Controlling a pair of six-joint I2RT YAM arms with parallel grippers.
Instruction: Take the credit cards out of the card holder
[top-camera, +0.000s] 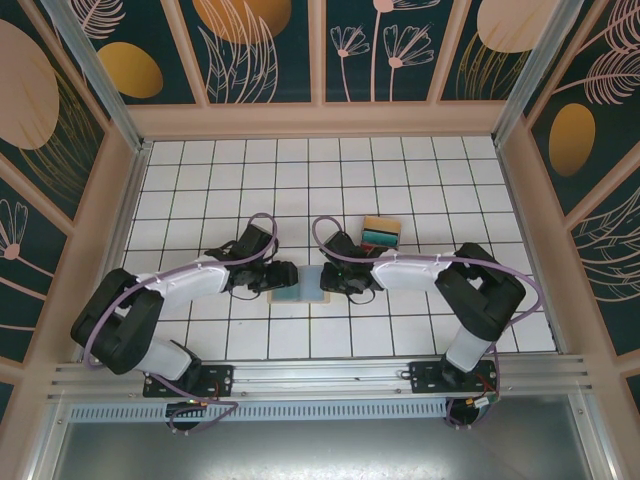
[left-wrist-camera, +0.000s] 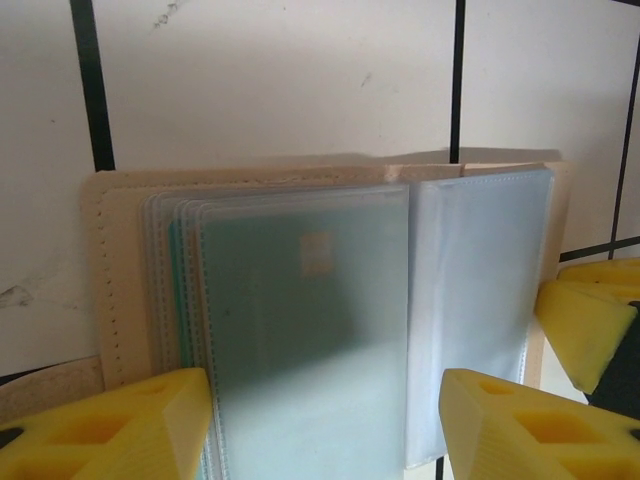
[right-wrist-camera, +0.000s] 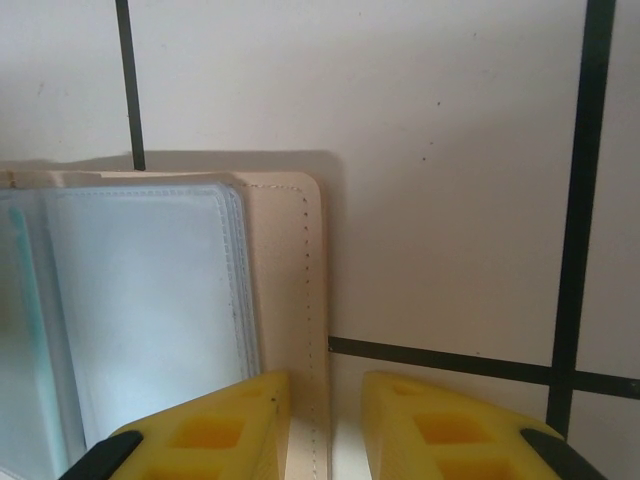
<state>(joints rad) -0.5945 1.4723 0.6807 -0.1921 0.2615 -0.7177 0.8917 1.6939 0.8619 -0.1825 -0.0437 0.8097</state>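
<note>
The tan card holder (top-camera: 300, 287) lies open on the tiles between my two grippers. In the left wrist view its cover (left-wrist-camera: 120, 270) carries a stack of clear sleeves, and a light teal credit card (left-wrist-camera: 300, 300) sits inside the top left sleeve. My left gripper (left-wrist-camera: 325, 425) is open, with a yellow finger on either side of that sleeve. My right gripper (right-wrist-camera: 325, 430) stands at the holder's right edge (right-wrist-camera: 285, 260). Its jaws are narrowly apart; the left finger rests over the stitched border and the other over bare tile.
A fanned pile of coloured cards (top-camera: 381, 234) lies just behind the right gripper (top-camera: 333, 283). The left gripper (top-camera: 283, 277) faces it across the holder. One right-gripper finger (left-wrist-camera: 585, 325) shows at the holder's far side. White tiles stretch toward the back wall.
</note>
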